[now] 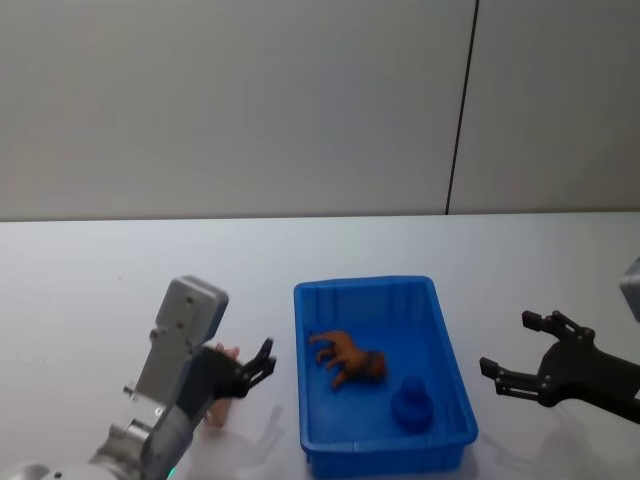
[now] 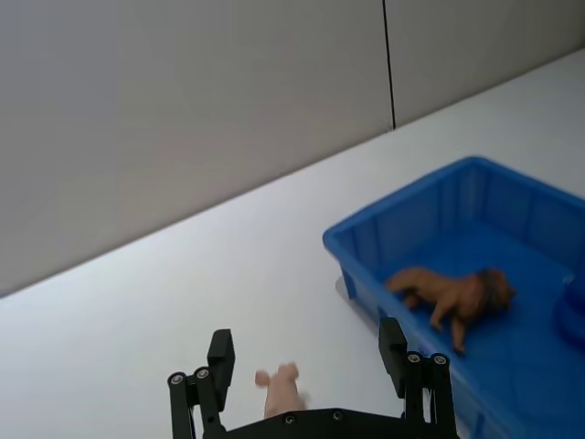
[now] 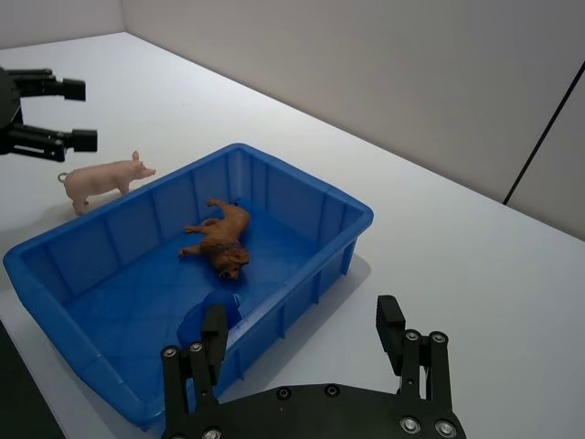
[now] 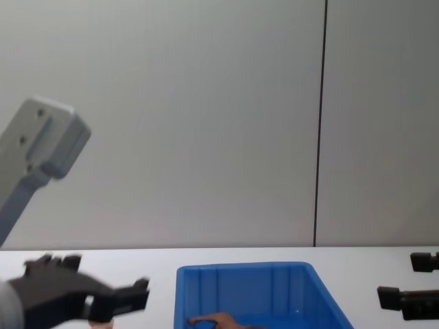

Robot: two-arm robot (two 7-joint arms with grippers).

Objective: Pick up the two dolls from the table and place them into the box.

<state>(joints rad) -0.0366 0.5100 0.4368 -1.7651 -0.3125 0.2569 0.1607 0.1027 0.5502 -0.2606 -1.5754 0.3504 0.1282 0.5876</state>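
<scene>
The reddish-brown doll (image 1: 347, 358) lies on its side inside the blue box (image 1: 450, 350) on the white table (image 1: 90, 290); it also shows in the wrist views (image 3: 219, 240) (image 2: 452, 293). Left of the box stands the pale pink doll (image 3: 101, 178), partly hidden under my left arm in the head view (image 1: 222, 410). My left gripper (image 1: 265, 362) hovers open just above it, its fingers (image 2: 219, 357) to either side of the doll (image 2: 281, 391). My right gripper (image 1: 506, 343) is open and empty, right of the box.
A small blue object (image 1: 411, 405) sits in the box's near right corner. Bare tabletop surrounds the box. A grey wall with a dark vertical seam (image 1: 460, 110) rises behind the table's far edge.
</scene>
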